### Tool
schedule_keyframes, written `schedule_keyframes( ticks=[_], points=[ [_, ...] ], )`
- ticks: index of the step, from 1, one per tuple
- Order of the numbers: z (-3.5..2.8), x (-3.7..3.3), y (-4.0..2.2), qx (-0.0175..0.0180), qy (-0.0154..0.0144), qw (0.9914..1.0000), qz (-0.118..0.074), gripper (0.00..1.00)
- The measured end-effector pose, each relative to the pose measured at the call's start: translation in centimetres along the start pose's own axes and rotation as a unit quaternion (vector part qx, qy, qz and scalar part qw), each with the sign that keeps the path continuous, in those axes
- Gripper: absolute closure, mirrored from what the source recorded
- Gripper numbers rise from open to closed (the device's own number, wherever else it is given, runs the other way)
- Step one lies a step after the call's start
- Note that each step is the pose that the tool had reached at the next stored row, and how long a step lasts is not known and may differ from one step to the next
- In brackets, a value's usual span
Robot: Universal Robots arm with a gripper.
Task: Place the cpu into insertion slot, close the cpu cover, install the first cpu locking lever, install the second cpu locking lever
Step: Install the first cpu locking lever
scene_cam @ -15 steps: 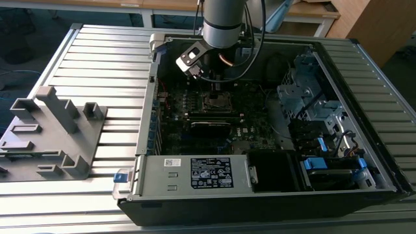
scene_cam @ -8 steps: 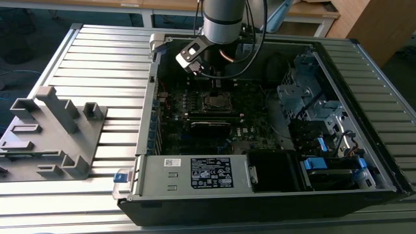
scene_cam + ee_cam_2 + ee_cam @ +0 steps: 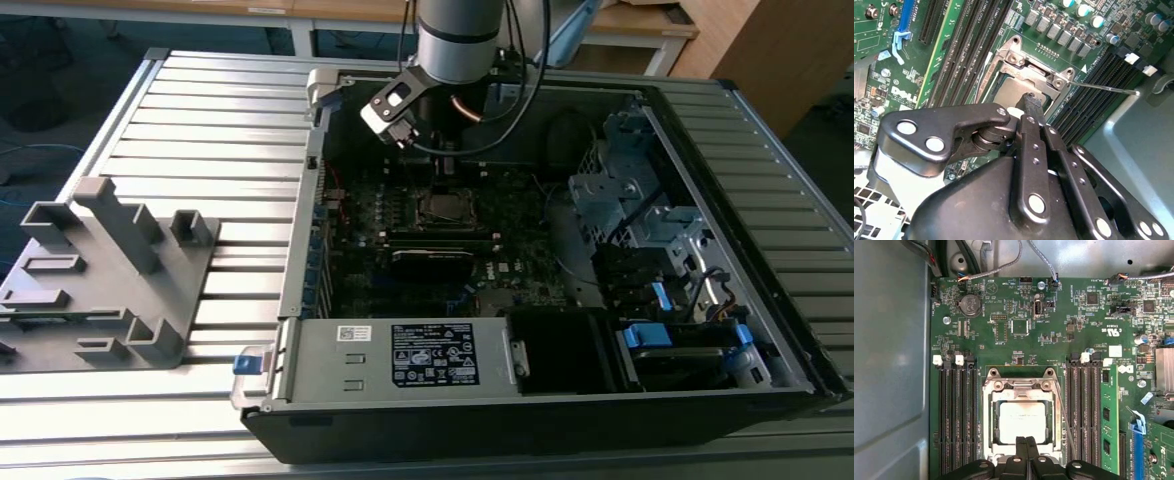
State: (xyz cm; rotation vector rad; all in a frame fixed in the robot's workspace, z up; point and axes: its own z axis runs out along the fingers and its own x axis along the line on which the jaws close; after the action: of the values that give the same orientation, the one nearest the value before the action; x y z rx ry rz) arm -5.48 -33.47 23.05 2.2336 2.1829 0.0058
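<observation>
The cpu (image 3: 1021, 416), a dull grey square, lies in the insertion slot (image 3: 988, 426) of the green motherboard (image 3: 1064, 325). The silvery cpu cover (image 3: 1021, 386) lies flat over it, and the chip shows through its window. One thin wire locking lever (image 3: 1064, 415) runs along one side of the socket, angled slightly away from it; it also shows over the memory slots in the second wrist view (image 3: 1109, 88). My gripper (image 3: 1026, 444) hangs just above the socket's edge, shut, with nothing between its fingers (image 3: 1030, 105). In the exterior view the gripper (image 3: 450, 165) is above the socket (image 3: 445, 207).
Black memory slots (image 3: 956, 415) flank the socket, and a green memory module (image 3: 1106, 415) stands in one. The open computer case (image 3: 300, 260) rests on a slatted metal table, with its power supply (image 3: 400, 355) and drive bays (image 3: 641, 210). A grey fixture (image 3: 107, 270) stands at the exterior view's left.
</observation>
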Motion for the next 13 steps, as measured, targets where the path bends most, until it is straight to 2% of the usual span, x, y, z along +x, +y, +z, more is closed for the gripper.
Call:
schedule_keyframes(
  ticks=[3,8,13],
  points=[
    [-0.23,0.00,0.00,0.0000,0.0000,1.00000,0.000,0.90],
    [-0.23,0.00,-0.03,0.0000,0.0001,1.00000,0.000,0.90],
    [-0.18,-0.03,-1.04,-0.0007,0.0000,1.00000,0.000,0.90]
  ],
)
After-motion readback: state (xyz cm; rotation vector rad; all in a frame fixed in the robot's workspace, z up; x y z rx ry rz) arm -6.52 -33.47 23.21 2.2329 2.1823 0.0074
